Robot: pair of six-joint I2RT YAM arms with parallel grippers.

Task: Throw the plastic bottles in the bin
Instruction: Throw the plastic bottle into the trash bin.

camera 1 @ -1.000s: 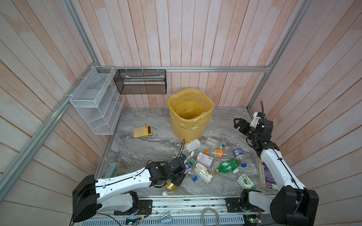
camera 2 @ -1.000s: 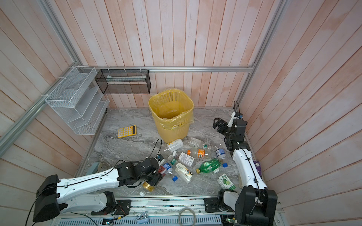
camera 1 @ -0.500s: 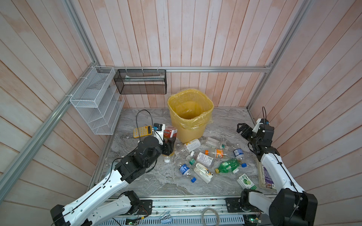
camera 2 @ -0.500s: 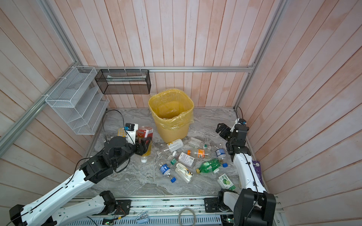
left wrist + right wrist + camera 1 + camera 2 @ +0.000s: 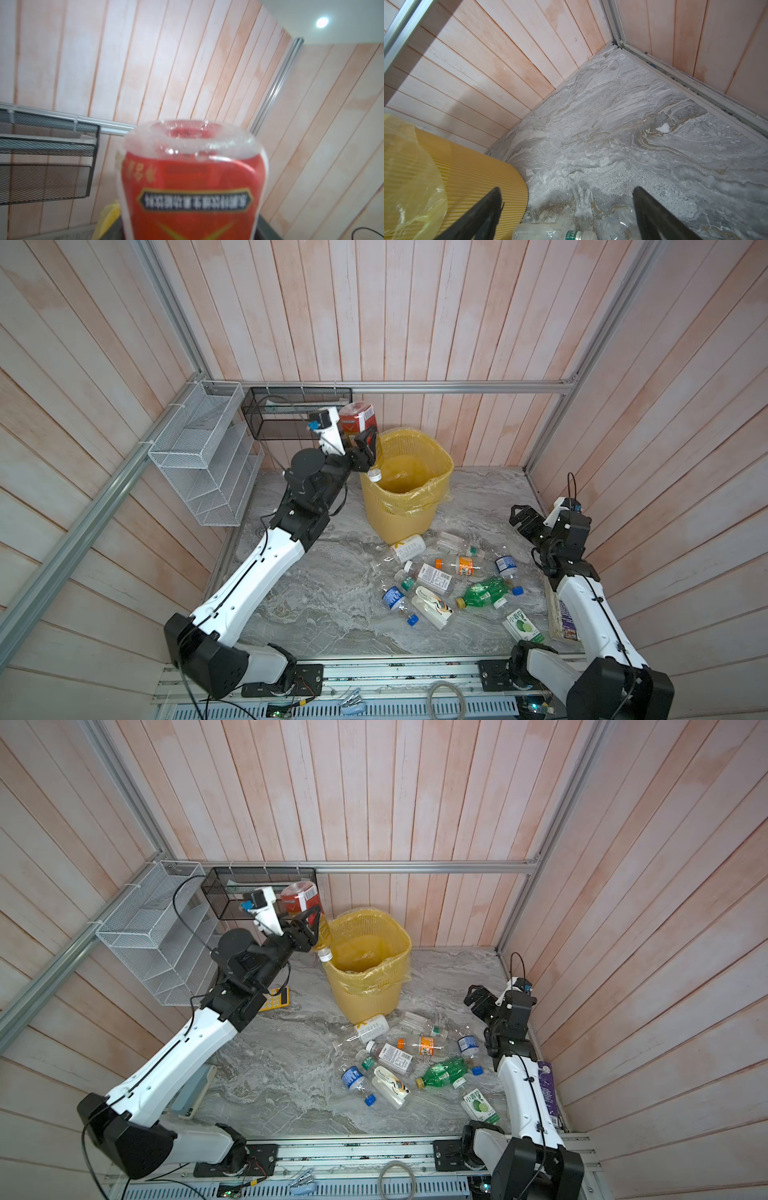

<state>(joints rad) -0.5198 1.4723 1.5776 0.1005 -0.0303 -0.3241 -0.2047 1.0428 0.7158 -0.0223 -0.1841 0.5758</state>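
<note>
Red-labelled bottle (image 5: 356, 419) | long axis near-vertical, cap down at bin (image 5: 399, 522) rim | left end effector (image 5: 358, 438) pinching it

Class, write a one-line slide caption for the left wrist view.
Close-up of a red-labelled bottle, base pointing up, against a black wire rack and pink plank wall.

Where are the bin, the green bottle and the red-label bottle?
bin (image 5: 405, 526): in a top view, on its side wall.
green bottle (image 5: 484, 593): in a top view, on its body.
red-label bottle (image 5: 193, 199): left wrist view, on its label.
</note>
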